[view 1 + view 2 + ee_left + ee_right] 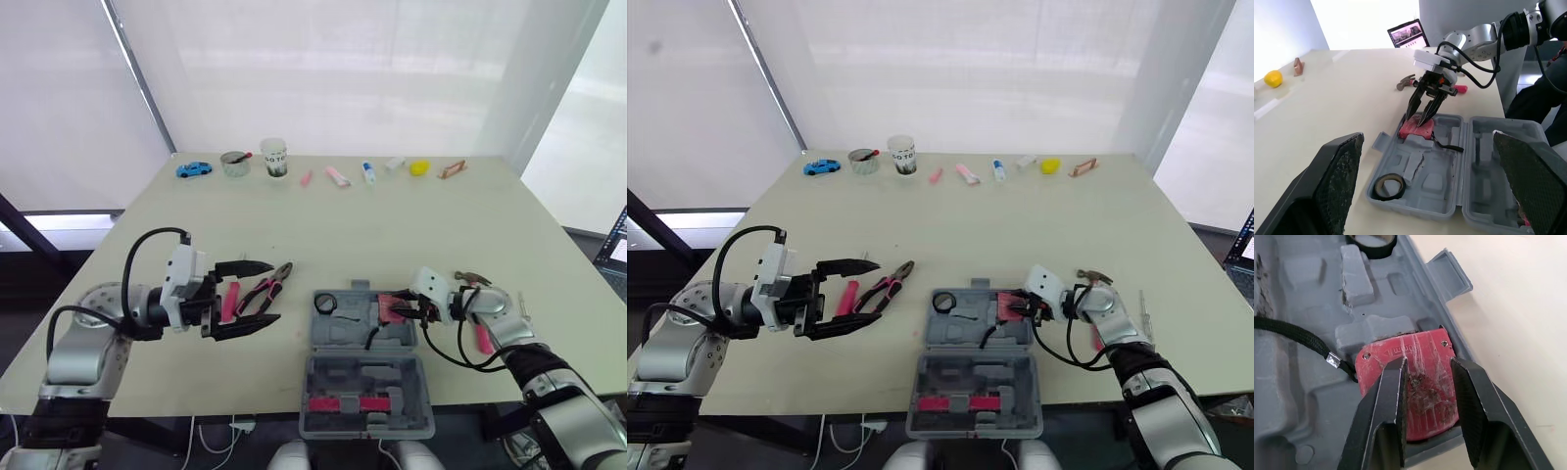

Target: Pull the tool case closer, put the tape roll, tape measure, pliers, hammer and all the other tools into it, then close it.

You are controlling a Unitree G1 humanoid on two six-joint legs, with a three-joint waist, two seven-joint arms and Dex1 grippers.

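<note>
Cream laminate covers the table (pixel 392 225), and the grey plastic tool case (pixel 364 377) lies open at its near edge, lid towards the robot. The left gripper (pixel 272 292) hangs with its claw spread wide just left of the case, over the pliers (pixel 892 282). The hammer (pixel 1405 83) lies on the table to the right of the case, near the right arm.

The red tape measure (pixel 395 308) sits in the recess at the case's right end, its black strap trailing across the tray. The right gripper (pixel 1429 363) points down onto it, claw narrow, both tips against the scuffed flat face and not closed around the body. The tape roll (pixel 1389 185) lies in the left end.

I'd reckon the tape measure is a hard, smooth shell, compact and fairly dense, likely to skid under fingertips. A hold across its two flat sides looks safest, not the strap.
</note>
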